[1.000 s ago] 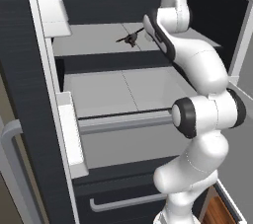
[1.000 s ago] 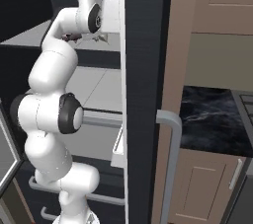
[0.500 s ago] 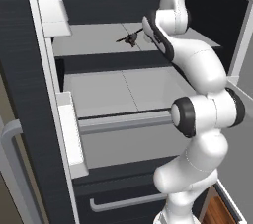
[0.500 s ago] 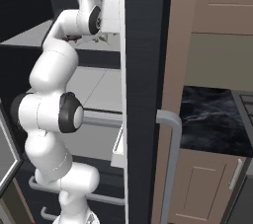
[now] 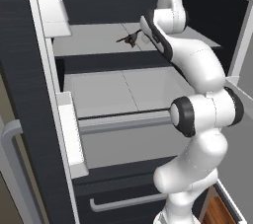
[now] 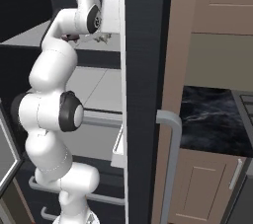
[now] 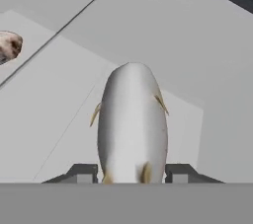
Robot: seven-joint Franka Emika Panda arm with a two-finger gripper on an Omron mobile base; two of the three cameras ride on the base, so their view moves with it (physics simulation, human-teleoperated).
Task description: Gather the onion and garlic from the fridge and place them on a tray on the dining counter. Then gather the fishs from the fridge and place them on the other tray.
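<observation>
The robot reaches into the open fridge [image 5: 29, 94], up to the top shelf [image 5: 94, 45]. In the hand view a silver-grey fish [image 7: 132, 122] sits right between the two dark fingers [image 7: 83, 172]. One finger is on each side of its fat body, and they look pressed close against it. So the gripper [image 7: 132, 174] looks clenched on the fish, but the grab seems very new and may not be tight yet. From the left base view the fish [image 5: 129, 38] is hidden behind the arm's end.

There is also a small bumpy brown and white thing [image 7: 10, 46] lying on the same shelf, off to one side and well apart from the fish. I cannot tell what it is.

The step in hand looks like picking up the fish. To do it well, the fingers should squeeze until the fish stops slipping, since its body is smooth and round. Then the hand should lift straight up a little, so the tail does not drag on the shelf. After that it should pull back slowly and stay away from the shelf edge and the fridge door [image 6: 143, 94]. The fish is long, so it could tip or swing if the hand moves fast. The fish then goes to a tray on the dining counter [image 6: 212, 119], which is off to the right past the door.
</observation>
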